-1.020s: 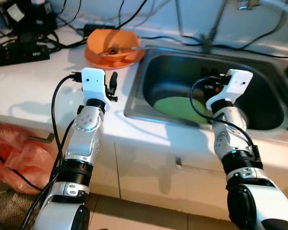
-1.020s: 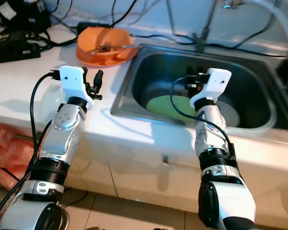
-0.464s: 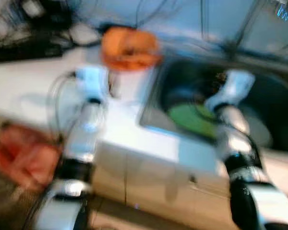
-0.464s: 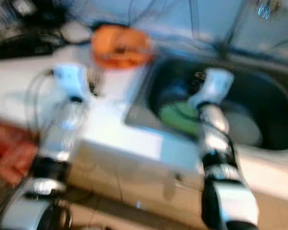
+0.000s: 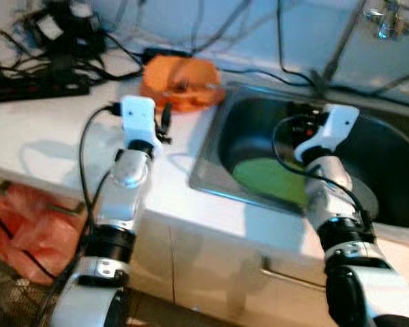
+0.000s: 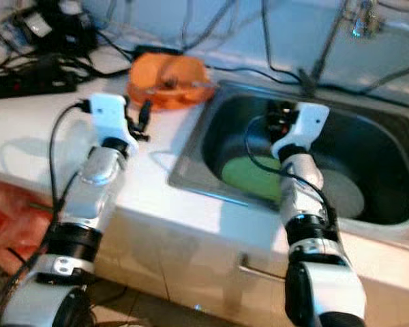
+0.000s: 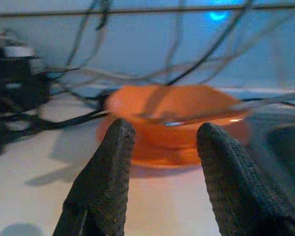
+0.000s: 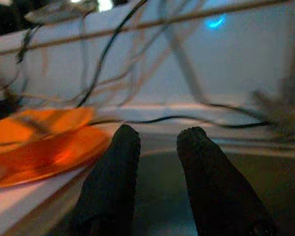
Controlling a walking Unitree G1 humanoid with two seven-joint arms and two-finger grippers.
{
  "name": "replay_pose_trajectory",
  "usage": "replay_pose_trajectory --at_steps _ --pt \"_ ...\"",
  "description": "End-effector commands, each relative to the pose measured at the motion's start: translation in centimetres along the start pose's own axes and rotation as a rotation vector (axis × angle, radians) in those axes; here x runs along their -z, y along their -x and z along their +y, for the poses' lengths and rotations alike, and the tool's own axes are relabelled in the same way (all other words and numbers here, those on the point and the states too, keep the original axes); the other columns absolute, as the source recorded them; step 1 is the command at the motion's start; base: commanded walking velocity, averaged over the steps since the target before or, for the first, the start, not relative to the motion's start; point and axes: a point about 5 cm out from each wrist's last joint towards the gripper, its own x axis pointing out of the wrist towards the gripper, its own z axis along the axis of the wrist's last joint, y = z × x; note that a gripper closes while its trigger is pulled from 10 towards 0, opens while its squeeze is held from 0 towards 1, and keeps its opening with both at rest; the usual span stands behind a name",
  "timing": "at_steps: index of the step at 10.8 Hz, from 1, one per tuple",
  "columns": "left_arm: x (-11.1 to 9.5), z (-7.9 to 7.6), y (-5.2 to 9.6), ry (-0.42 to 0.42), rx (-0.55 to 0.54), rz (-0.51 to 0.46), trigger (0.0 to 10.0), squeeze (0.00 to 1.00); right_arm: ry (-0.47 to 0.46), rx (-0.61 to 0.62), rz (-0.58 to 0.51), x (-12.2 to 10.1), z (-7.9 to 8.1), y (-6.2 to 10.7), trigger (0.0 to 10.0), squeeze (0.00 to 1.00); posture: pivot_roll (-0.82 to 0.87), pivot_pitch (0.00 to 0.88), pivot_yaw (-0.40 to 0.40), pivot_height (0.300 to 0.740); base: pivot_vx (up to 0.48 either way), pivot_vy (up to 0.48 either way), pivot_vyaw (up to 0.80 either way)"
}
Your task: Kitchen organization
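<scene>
An orange bowl [image 5: 184,73] sits on an orange plate [image 5: 165,98] on the white counter beside the sink, with a metal utensil [image 7: 206,112] lying across the bowl. A green plate [image 5: 269,180] lies in the steel sink [image 5: 211,153]. My left gripper [image 5: 165,120] hovers over the counter just short of the orange dishes, open and holding nothing. My right gripper [image 6: 278,117] hangs over the sink above the green plate, its fingers [image 8: 113,167] a little apart with nothing between them.
A black power strip [image 5: 37,87] and tangled cables [image 5: 61,41] crowd the back left of the counter. A tap [image 5: 385,17] stands behind the sink. A red plastic bag [image 5: 24,228] hangs from a cabinet handle at the lower left.
The camera has shifted, so the whole scene sits lower and to the right, with blur in between. Both arms hold about the same poses relative to the camera.
</scene>
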Motion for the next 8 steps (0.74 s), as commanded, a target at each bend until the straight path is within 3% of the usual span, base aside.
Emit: replay_pose_trajectory --at_steps 1,8 --pt "-0.13 -0.09 -0.03 -0.003 -0.001 -0.002 10.0 0.0 0.008 -0.006 -0.008 -0.42 -0.03 -0.22 10.0 0.0 0.07 0.067 -0.052 0.74 0.3 0.0 0.0" --pt "-0.13 -0.22 0.01 -0.003 0.003 -0.005 10.0 0.0 0.006 -0.028 -0.002 -0.25 0.35 -0.22 10.0 0.0 0.07 0.061 -0.049 0.74 0.29 0.0 0.0"
